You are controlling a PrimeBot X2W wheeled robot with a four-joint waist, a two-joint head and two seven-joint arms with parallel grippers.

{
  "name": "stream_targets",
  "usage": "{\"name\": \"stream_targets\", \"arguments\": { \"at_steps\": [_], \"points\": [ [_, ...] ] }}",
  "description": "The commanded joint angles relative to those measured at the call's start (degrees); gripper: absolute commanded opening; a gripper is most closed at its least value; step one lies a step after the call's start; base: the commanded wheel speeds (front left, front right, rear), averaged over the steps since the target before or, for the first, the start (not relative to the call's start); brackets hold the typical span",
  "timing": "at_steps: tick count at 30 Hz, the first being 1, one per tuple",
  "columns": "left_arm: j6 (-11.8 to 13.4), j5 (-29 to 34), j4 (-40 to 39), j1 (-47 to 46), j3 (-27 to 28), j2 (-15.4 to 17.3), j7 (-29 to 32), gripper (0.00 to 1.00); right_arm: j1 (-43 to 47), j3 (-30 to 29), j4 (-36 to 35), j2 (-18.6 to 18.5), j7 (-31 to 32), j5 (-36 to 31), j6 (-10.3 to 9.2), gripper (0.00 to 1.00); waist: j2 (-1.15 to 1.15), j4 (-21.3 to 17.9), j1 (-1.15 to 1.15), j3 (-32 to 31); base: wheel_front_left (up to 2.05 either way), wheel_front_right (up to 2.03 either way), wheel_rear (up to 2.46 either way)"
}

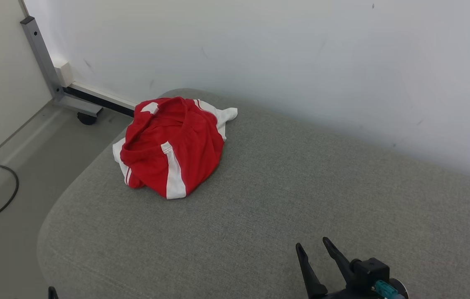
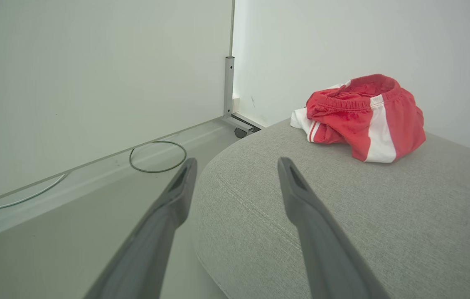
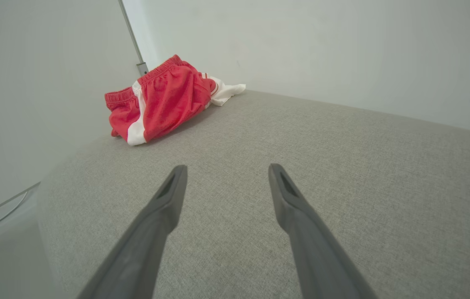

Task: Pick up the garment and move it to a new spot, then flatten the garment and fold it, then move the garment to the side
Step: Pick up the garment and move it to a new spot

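Note:
The garment (image 1: 172, 145) is a pair of red shorts with white side stripes, bunched in a heap at the far left of the grey upholstered surface (image 1: 284, 195). It also appears in the left wrist view as the garment (image 2: 363, 116) and in the right wrist view as the garment (image 3: 164, 97). My right gripper (image 1: 313, 246) stands open over the near right of the surface, well apart from the heap, nothing between its fingers. My left gripper (image 2: 237, 164) is open and empty at the surface's left edge; one fingertip (image 1: 52, 291) peeks in at the bottom of the head view.
A white wall (image 1: 301, 54) runs close behind the surface. Left of it lies grey floor (image 1: 23, 166) with a black cable loop (image 1: 6, 195) and a metal frame leg on a caster (image 1: 87, 118). Bare grey fabric spreads right of the garment.

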Motion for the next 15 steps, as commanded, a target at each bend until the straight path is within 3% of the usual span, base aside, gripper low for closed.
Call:
{"name": "stream_targets", "arguments": {
  "at_steps": [1,9,15],
  "points": [
    [-0.13,0.56,-0.44,0.51,0.19,-0.34,-0.16,1.00,-0.33,0.28,0.26,-0.09,-0.30,0.31,0.19,1.00,-0.01,0.10,-0.01,0.10,0.00,0.00,0.00],
    [-1.37,0.00,0.40,-3.55,-0.15,-0.86,-0.16,1.00,-0.07,-0.22,1.00,-0.11,-0.66,-0.26,0.19,1.00,-0.01,-0.09,-0.01,0.02,0.00,0.00,0.00],
    [-3.21,4.05,7.12,-17.37,-5.77,-0.88,-0.16,1.00,1.49,-2.09,0.20,-0.09,-0.66,-2.32,0.19,1.00,-0.01,-0.11,-0.01,0.48,0.00,0.00,0.00]
  ]
}}
